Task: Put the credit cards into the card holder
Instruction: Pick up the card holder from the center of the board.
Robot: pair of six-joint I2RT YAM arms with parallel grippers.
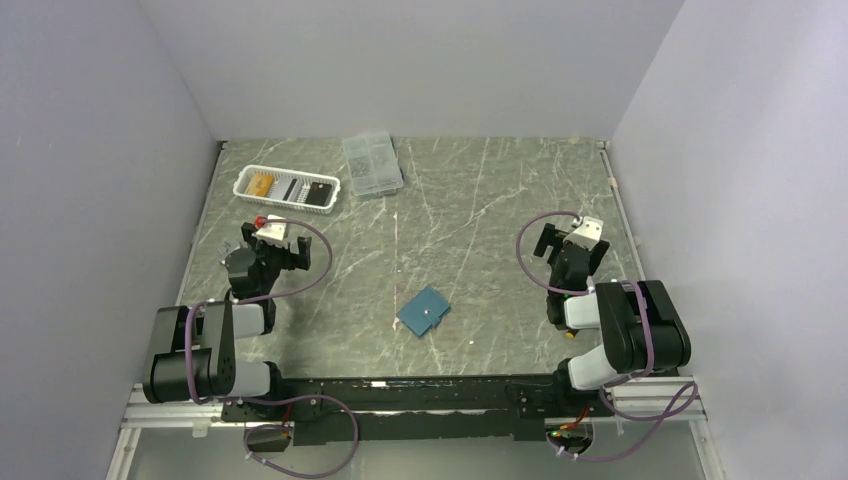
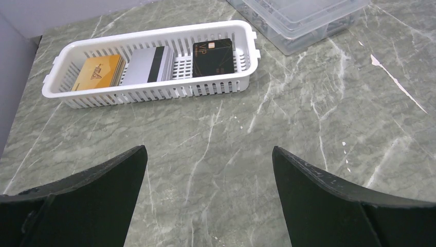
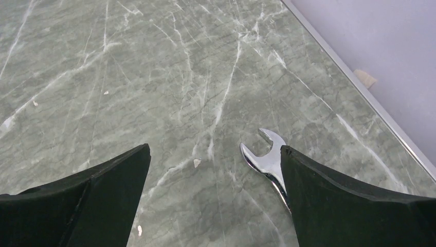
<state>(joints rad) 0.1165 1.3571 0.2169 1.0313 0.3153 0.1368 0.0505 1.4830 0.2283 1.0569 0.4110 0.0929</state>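
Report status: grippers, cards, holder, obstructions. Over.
Left gripper open, empty, facing white basket. Right gripper open, empty, wrench beside it. Credit cards in basket; card holder folded shut, mid-table. Nothing blocking basket.

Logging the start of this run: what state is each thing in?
card holder: folded shut, lying flat
credit cards: lying in the white basket
clear box: lid on
wrench: lying flat
left pincer: open, empty
right pincer: open, empty
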